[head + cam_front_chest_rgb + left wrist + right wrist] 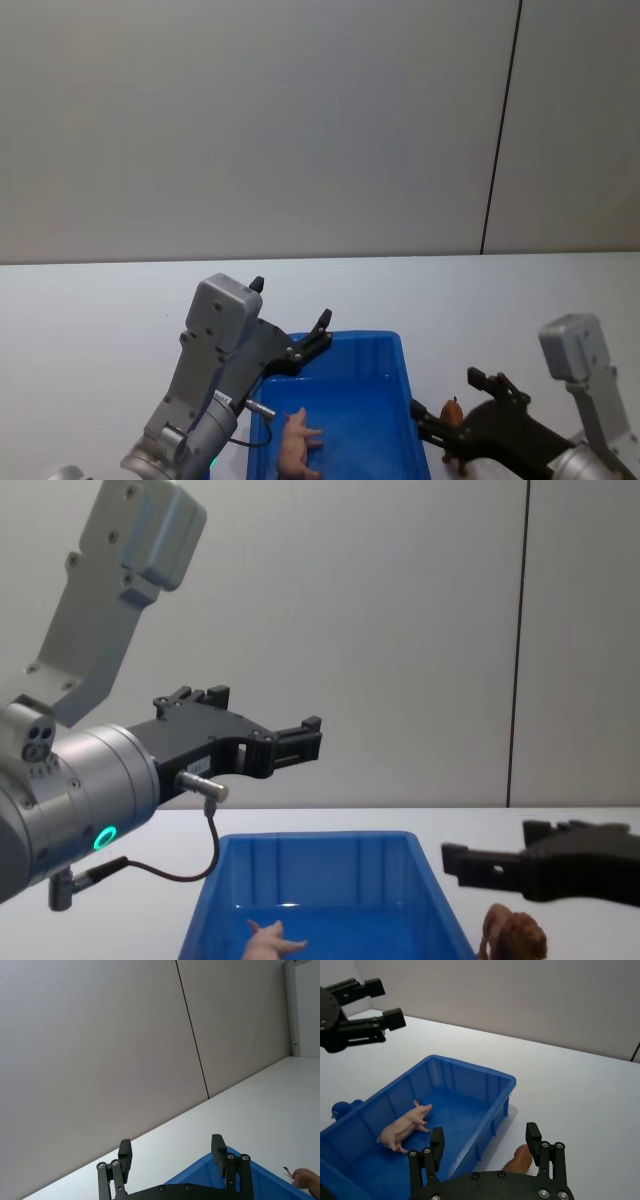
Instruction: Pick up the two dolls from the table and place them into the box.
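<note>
The pale pink pig doll point(297, 446) lies on its side on the floor of the blue box point(345, 341); it also shows in the right wrist view point(405, 1126) and the chest view point(271, 940). The brown lion doll point(453, 416) stands on the white table point(90, 320) just right of the box. My right gripper point(450, 394) is open and hovers just above the lion point(515, 936), its fingers apart on either side. My left gripper point(291, 302) is open and empty, held high over the box's far left corner point(200, 1180).
The table runs wide and bare to the left, right and behind the box, up to a plain grey wall. A cable loops from the left wrist point(205, 855) near the box's left rim. A small blue object point(340, 1109) sits beside the box.
</note>
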Robot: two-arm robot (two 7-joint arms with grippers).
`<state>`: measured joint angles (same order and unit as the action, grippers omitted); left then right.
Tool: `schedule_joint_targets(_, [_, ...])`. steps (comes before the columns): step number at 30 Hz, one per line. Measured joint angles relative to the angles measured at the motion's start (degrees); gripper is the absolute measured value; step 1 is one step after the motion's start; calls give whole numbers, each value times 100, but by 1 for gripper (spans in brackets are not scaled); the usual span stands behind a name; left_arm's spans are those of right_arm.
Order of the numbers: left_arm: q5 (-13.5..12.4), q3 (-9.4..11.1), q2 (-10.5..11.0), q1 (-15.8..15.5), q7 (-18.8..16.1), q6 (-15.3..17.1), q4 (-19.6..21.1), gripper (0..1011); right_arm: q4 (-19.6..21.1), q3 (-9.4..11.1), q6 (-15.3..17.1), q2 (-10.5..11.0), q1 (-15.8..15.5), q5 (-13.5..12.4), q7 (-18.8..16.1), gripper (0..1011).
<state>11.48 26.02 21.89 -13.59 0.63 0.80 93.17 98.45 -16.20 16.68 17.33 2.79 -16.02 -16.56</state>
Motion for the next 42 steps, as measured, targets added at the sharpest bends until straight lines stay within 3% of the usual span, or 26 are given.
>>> schedule_joint_targets(12, [0, 0, 0, 0, 0, 0, 0, 1002, 14, 20, 43, 154, -222, 42, 166, 1001])
schedule_joint_targets(28, [0, 0, 0, 0, 0, 0, 0, 1002, -406, 20, 127, 105, -94, 180, 177, 1001])
schedule_joint_targets(33, [0, 0, 0, 0, 0, 0, 0, 1002, -545, 6, 177, 69, -26, 205, 121, 926])
schedule_joint_targets(42, [0, 0, 0, 0, 0, 0, 0, 1002, -688, -11, 226, 25, 34, 197, 56, 662])
